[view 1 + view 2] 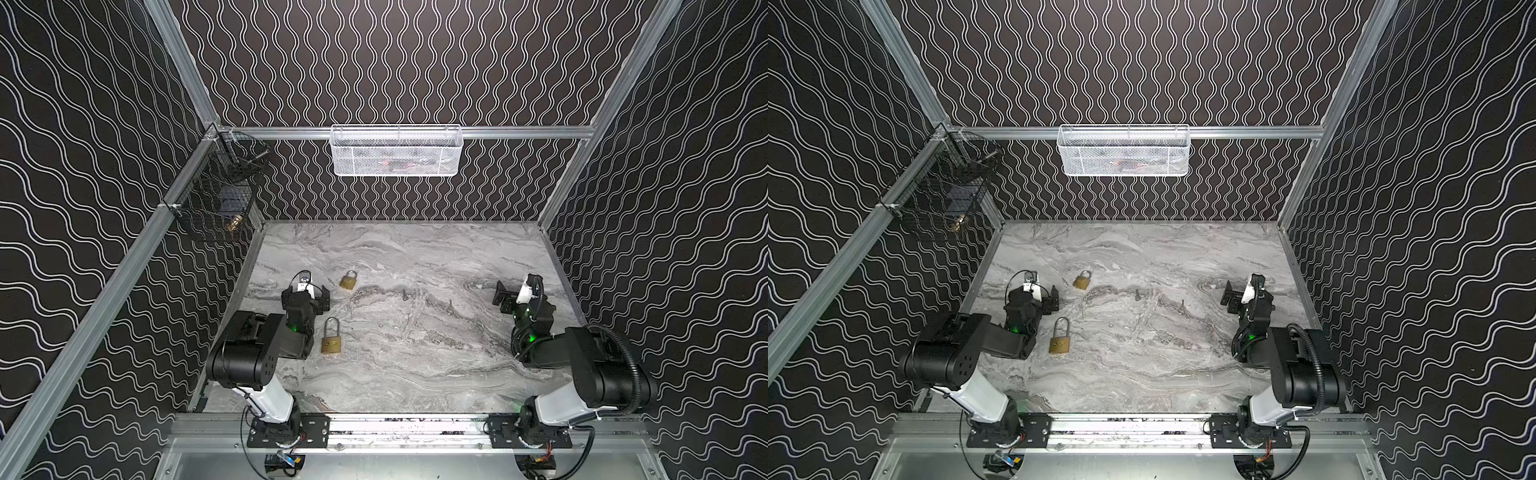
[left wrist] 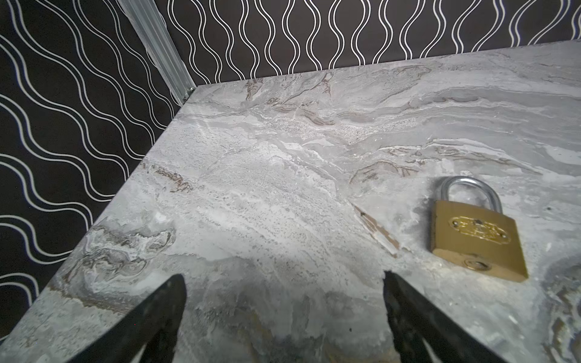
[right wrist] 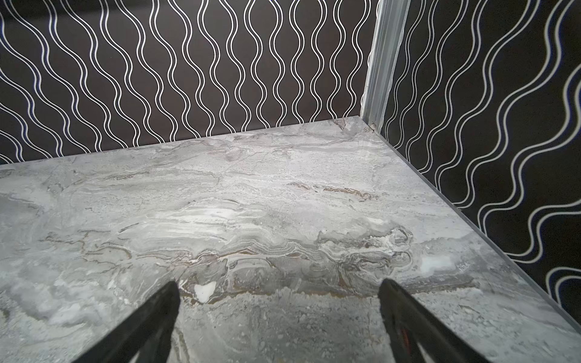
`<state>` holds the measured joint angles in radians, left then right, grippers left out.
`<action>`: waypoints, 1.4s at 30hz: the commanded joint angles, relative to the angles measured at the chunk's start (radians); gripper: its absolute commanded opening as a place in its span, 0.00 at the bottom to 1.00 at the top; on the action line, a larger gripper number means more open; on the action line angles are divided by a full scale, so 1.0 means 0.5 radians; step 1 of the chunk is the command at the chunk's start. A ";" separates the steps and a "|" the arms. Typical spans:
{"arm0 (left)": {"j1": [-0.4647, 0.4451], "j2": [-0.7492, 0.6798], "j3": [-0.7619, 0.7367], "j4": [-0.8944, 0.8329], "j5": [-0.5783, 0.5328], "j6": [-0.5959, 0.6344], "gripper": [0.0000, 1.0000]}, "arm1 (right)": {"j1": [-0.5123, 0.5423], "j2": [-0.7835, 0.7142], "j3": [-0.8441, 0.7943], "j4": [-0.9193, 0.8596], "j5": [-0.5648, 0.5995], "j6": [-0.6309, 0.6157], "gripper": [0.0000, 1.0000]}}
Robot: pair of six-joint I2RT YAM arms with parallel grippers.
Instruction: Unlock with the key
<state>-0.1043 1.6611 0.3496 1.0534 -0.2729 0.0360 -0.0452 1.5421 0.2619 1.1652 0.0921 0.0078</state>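
Note:
Two brass padlocks lie on the marble table [image 1: 415,249]. The small padlock [image 1: 348,281] [image 1: 1081,280] [image 2: 474,232] lies just to the right of and beyond my left gripper [image 1: 306,296] [image 1: 1034,296] [image 2: 283,276], which is open and empty. The long-shackled padlock [image 1: 331,338] [image 1: 1059,337] lies beside the left arm, nearer the front. A small dark key [image 1: 404,294] [image 1: 1137,294] rests mid-table, and a second small key [image 1: 450,305] [image 1: 1182,305] lies to its right. My right gripper [image 1: 517,291] [image 1: 1246,293] [image 3: 278,283] is open over bare marble at the right.
A white mesh basket [image 1: 396,151] hangs on the back rail. A black wire basket [image 1: 220,195] with a brass item inside hangs on the left rail. Patterned walls close in the table on three sides.

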 commanded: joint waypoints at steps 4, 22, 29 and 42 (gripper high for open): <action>0.026 0.003 0.010 0.019 0.053 0.017 0.99 | 0.001 0.005 0.010 0.024 -0.015 0.000 0.99; 0.044 -0.006 0.004 0.023 0.081 0.011 0.99 | 0.005 -0.042 -0.064 0.147 -0.074 -0.039 0.99; -0.049 -0.655 -0.188 -0.163 -0.427 -0.092 0.97 | 0.130 -0.660 0.213 -1.074 0.433 0.303 0.99; -0.581 -0.604 0.881 -1.944 1.124 -0.926 0.69 | 0.690 -0.012 0.925 -1.604 -1.055 0.919 0.83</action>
<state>-0.3756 1.3487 0.7921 0.2485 0.0032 -0.3008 0.2695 1.4403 0.6941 0.3264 -0.2626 0.3653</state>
